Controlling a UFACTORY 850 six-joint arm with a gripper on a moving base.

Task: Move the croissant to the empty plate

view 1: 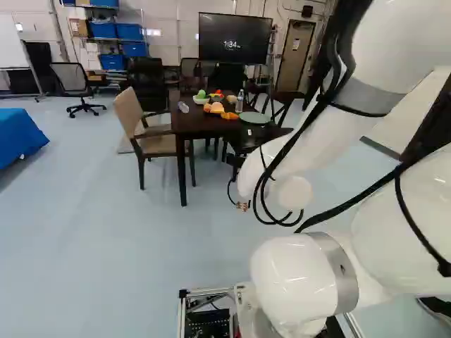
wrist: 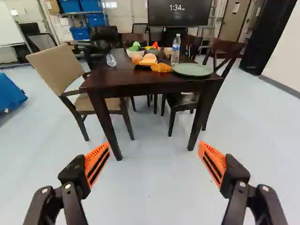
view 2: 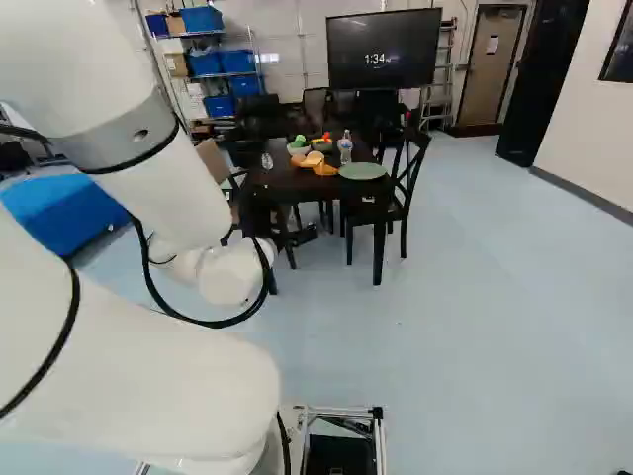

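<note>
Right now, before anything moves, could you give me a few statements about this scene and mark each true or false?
1. The black gripper with orange pads is open. True.
2. The flat, round green plate is on the dark wooden table. True.
3. The curved golden-orange croissant is already on the green plate. False: the croissant lies beside it.
4. A clear plastic bottle stands upright on the table. True.
5. The gripper is directly above the table. False: the gripper is short of the table, over the pale blue floor.
</note>
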